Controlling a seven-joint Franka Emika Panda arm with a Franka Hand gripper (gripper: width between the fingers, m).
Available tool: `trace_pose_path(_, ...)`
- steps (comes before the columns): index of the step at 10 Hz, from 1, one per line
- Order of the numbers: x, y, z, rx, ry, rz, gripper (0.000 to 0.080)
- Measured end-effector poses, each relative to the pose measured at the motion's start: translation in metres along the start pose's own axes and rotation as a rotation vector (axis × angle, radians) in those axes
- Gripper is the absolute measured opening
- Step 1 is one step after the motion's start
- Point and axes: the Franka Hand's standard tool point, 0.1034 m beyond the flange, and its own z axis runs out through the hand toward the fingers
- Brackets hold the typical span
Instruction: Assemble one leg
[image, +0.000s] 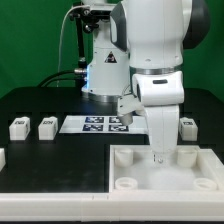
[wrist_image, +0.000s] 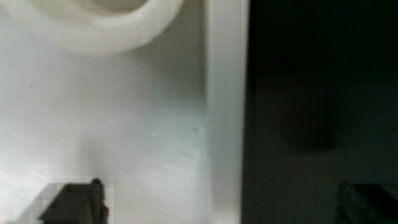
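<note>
Black table (image: 50, 165) runs under everything, with a green wall (image: 30, 40) closing it off behind. Nearest in the exterior view lies the panel (image: 165, 178), flat on the table, and I count four round sockets on it, one to a corner, such as the socket (image: 125, 156) at its far corner on the exterior view's left.

Over the panel's far edge hangs the gripper (image: 159, 153), pointing straight down and very close to the surface. Whether it touches I cannot tell. From the wrist, the fingertips (wrist_image: 71, 200) stand wide apart with nothing between them. Only panel, its edge and bare table show below.

Beyond it, at about one o'clock from the gripper in the exterior view, the nearest leg (image: 187, 125) sits on the table just behind the panel and well clear of the fingers. It looks like a squat block with its tag facing the camera, and its long axis is too small to judge. The coming pick likely turns on this offset: the arm must lift, travel back toward one o'clock and come down over that leg.

Out at about ten o'clock sit a second leg (image: 46, 126) and a third leg (image: 18, 127), side by side and much farther away. That makes three legs counted. A white scrap at the exterior view's left edge is cut off and could be a fourth. The marker board (image: 100, 123) lies between the pair and the arm.
</note>
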Motion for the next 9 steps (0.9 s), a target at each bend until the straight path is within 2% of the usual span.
trace_pose_path(1, 0.002, 0.001, -0.005, -0.006, -0.003, 0.022, 0.0649)
trace_pose_path(2, 0.007, 0.002, -0.022, -0.025, -0.012, 0.056, 0.0649)
trace_pose_path(3, 0.011, 0.0, -0.038, -0.017, -0.027, 0.13, 0.0649)
trace_pose_path(4, 0.02, 0.0, -0.048, -0.031, -0.029, 0.194, 0.0649)
trace_pose_path(5, 0.033, -0.003, -0.054, -0.042, -0.027, 0.275, 0.0649)
trace_pose_path(7, 0.054, -0.01, -0.055, -0.047, -0.015, 0.567, 0.0649)
trace_pose_path(9, 0.053, -0.009, -0.054, -0.044, -0.007, 0.738, 0.0649)
